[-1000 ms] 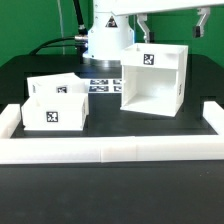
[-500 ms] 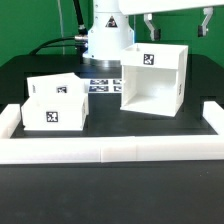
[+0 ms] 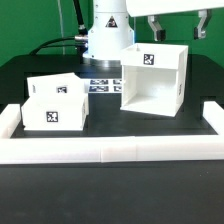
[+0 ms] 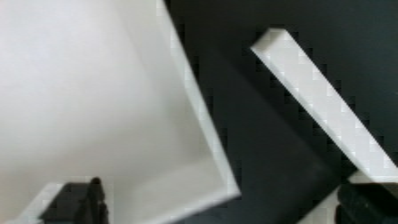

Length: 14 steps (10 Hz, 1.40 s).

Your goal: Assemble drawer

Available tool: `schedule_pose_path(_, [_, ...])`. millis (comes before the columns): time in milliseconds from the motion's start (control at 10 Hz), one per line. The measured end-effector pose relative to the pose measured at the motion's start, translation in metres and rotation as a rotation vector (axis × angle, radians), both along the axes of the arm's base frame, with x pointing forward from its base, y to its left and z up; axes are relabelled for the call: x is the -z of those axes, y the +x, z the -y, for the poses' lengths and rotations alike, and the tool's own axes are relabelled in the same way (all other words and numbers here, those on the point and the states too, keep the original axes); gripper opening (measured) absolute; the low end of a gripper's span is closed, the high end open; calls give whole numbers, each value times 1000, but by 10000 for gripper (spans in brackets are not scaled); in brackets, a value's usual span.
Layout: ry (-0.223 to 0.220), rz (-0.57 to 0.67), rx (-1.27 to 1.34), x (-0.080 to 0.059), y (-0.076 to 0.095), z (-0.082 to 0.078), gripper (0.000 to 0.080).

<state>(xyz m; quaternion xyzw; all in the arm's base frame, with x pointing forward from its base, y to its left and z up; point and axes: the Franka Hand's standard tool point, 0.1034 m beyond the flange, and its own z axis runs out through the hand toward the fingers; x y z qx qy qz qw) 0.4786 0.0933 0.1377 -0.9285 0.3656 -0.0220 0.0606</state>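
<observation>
**Dark worktop [image 3: 110,195], jaws spread wide over the housing [image 3: 150,88]**

Black surface fills the scene, fenced at the front by a low white wall [image 3: 110,150]. The drawer's cube-like housing stands toward the exterior view's right, with a tag near its upper edge. Two shallow trays [image 3: 55,108] sit close together toward that view's left, well apart from the housing. The jaws hang wide apart above the housing, holding nothing. The wrist view looks down on a white panel [image 4: 89,110].

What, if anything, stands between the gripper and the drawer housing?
Nothing visible: the open gripper hangs just above the housing, with only air between; both trays sit to the exterior view's left.
</observation>
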Motion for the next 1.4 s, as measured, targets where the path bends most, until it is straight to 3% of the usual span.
schedule_pose_path(300, [-26,-36,-62,14,-26,-16,650])
schedule_pose_path(500, [-35,-62,-97,31,-38,-26,650])
schedule_pose_path(700, [-40,-79,-168,43,-42,-26,650])
schedule_pose_path(1000, [-40,-73,-225,42,-38,-24,650])
schedule_pose_path(1300, [-38,-72,-232,42,-38,-22,221])
schedule_pose_path(1400, [-36,-69,-235,41,-36,-20,221])
